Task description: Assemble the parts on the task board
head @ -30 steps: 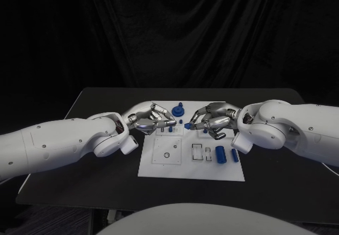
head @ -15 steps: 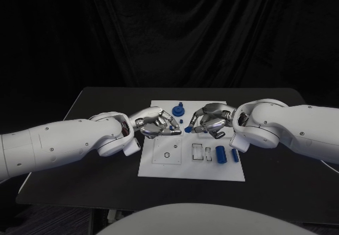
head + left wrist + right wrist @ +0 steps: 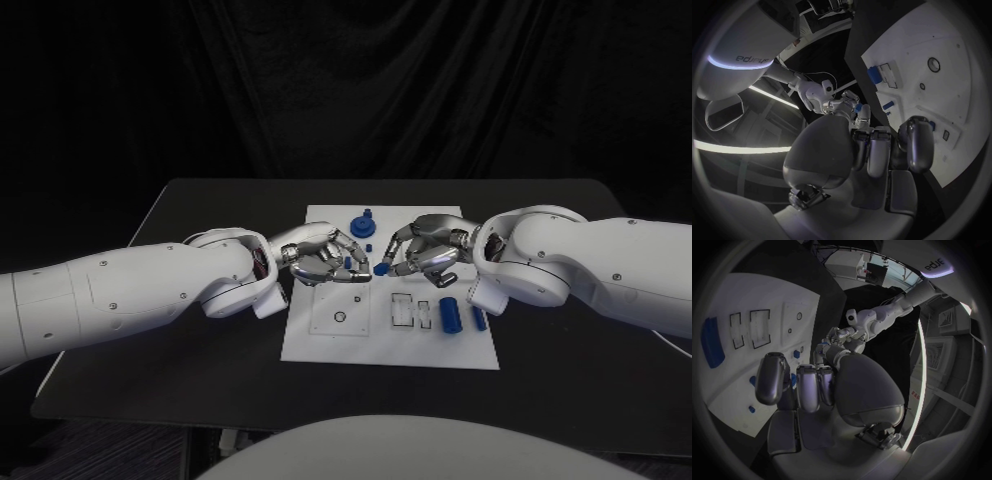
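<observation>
Left robot hand point(image 3: 323, 259) has crept slightly further in and now sits fingers curled, nearly fingertip to fingertip with the right robot hand point(image 3: 420, 251) over the far-middle of the white flat plastic task board point(image 3: 335, 345). Right robot hand barely shifted, just dropped a bit lower toward the board. A small blue plastic part point(image 3: 382, 268) sits at the right fingertips and looks pinched there; can't confirm from the wrist views. Left robot hand: fingers drawn together, can't tell if anything is inside.

Likely meaning: both hands converging for a handover of that piece, so an insertion step is not yet in progress.

Materials: the board is matte white, rigid, with rectangular and round cutouts. A blue round knob-like part point(image 3: 364, 225) stands at the far edge; a blue cylindrical part point(image 3: 450, 314) and a slimmer blue bar point(image 3: 479, 318) lie beside the near-right slots. Hands are polished silver metal. Black matte surface point(image 3: 173, 360) underneath.
</observation>
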